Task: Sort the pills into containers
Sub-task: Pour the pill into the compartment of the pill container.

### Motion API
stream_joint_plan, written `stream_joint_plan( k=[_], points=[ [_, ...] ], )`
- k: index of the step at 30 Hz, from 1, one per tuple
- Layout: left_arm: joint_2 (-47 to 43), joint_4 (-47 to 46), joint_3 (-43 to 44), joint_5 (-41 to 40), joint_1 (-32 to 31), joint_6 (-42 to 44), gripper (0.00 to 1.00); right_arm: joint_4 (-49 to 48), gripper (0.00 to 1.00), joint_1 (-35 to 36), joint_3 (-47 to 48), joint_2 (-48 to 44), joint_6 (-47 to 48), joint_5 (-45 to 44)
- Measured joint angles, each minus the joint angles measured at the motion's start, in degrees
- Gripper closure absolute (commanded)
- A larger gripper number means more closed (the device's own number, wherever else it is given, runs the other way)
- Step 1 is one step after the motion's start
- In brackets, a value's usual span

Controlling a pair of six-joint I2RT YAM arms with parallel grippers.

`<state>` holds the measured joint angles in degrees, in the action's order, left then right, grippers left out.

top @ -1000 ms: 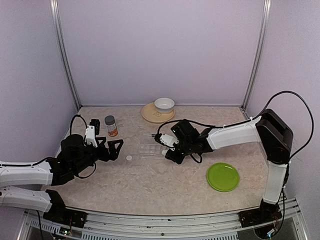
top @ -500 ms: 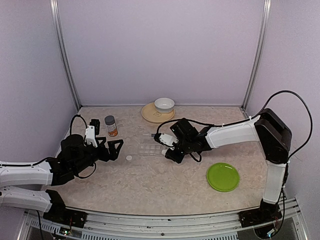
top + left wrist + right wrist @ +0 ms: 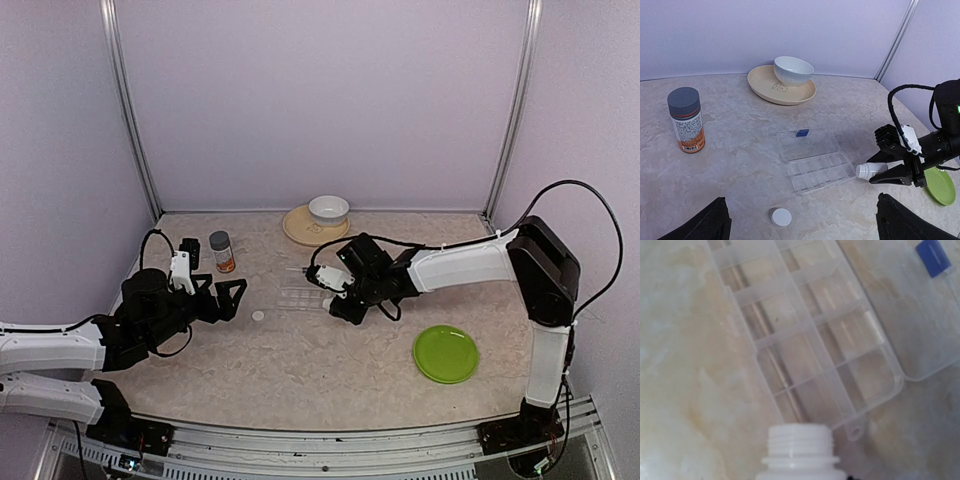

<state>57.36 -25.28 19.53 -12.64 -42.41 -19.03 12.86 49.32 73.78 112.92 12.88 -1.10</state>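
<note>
The containers are one clear compartmented pill box (image 3: 300,297), lying open with its lid (image 3: 807,145) flat behind it. My right gripper (image 3: 340,303) is shut on a small white bottle (image 3: 869,171). The bottle has no cap and lies tipped sideways, its mouth at the box's right end. In the right wrist view the bottle neck (image 3: 800,450) sits just short of the box's corner compartments (image 3: 805,340). No pills show in any view. My left gripper (image 3: 232,300) stands open to the left of the box, with its fingers (image 3: 710,225) apart and nothing between them.
A loose white cap (image 3: 259,315) lies on the table in front of the box. An orange bottle with a grey lid (image 3: 222,252) stands at the back left. A white bowl (image 3: 328,209) sits on a tan plate (image 3: 297,232) at the back. A green plate (image 3: 446,353) lies front right.
My right gripper has edged slightly left with the white bottle, closer to the box's end. The left arm has not moved.
</note>
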Motion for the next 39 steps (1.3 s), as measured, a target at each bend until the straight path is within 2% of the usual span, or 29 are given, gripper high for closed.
stream_joint_plan(
  k=[39],
  points=[
    [0.00, 0.00, 0.00, 0.04, 0.00, -0.02, 0.01, 11.72, 1.00, -0.28, 10.14, 4.15, 1.27, -1.36]
  ],
)
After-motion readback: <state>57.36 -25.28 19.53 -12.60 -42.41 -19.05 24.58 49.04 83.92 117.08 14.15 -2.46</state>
